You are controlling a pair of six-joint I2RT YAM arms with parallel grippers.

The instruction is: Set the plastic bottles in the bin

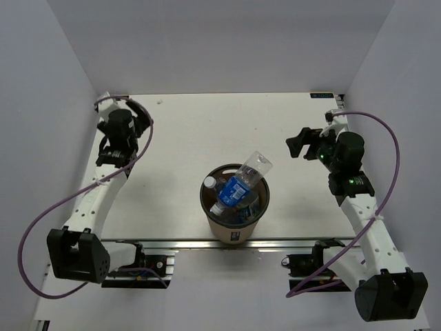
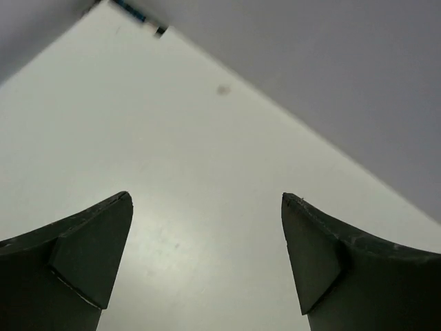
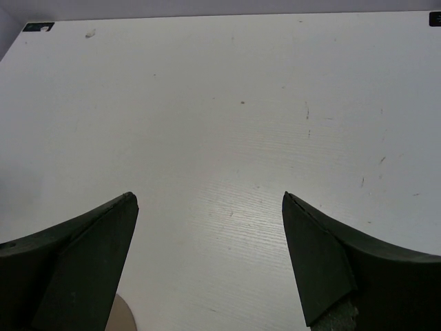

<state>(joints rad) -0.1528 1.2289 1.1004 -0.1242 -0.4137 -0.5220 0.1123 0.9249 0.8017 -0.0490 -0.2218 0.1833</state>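
Bottles look binned, but the top one's perched a bit sketchy

The bin (image 1: 231,227) sits mid-table, close to the near edge. The plastic bottles (image 1: 239,185) are piled inside, the top one tilted with its end past the far-right rim, so a bump could tip it out. Farther back by the side walls, the left gripper (image 2: 207,207) and right gripper (image 3: 210,203) are both spread wide, holding nothing, with loads of open table (image 1: 207,124) beyond.

Even, bright light; perhaps soft focus.
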